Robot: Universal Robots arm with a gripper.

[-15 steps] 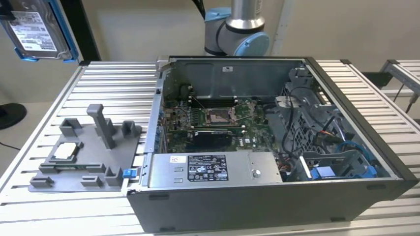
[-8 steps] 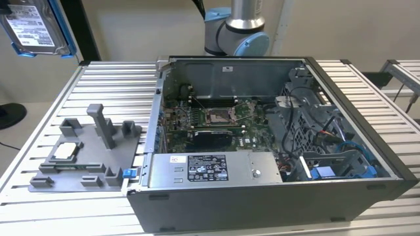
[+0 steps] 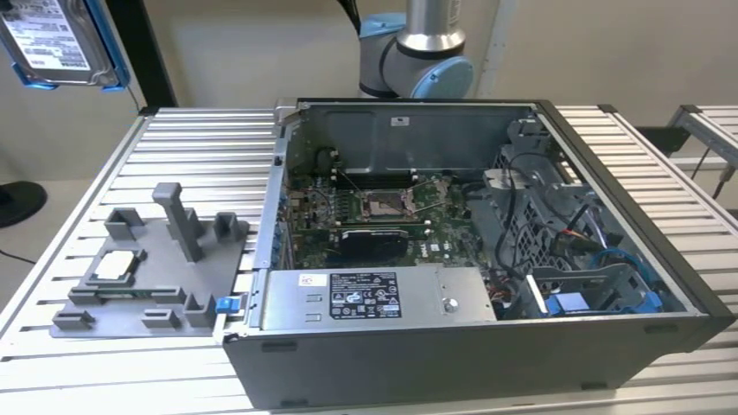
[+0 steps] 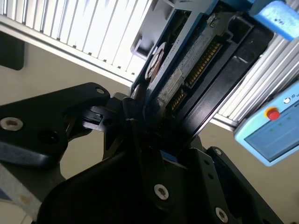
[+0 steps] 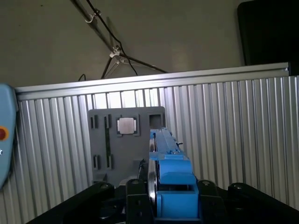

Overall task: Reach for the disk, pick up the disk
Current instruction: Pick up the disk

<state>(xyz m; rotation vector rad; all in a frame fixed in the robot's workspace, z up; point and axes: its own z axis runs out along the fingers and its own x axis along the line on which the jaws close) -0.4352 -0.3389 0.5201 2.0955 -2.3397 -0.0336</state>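
Ribbed aluminium tabletop (image 3: pixel 185 138) carries an open grey computer case (image 3: pixel 461 354) and a grey plastic fixture (image 3: pixel 150 285). High above the table's far corner, on the exterior view's left, hangs the flat silver-grey disk (image 3: pixel 58 39) in its blue bracket. It is clenched edge-on in the black gripper (image 5: pixel 168 189).

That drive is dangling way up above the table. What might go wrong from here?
1. The disk hangs high over the table, the jaws seemingly clamping just one end; a slip would likely mean a hard fall.
2. In the first wrist view the grey holder and its small chip appear to lie beneath, so a dropped disk might strike them.
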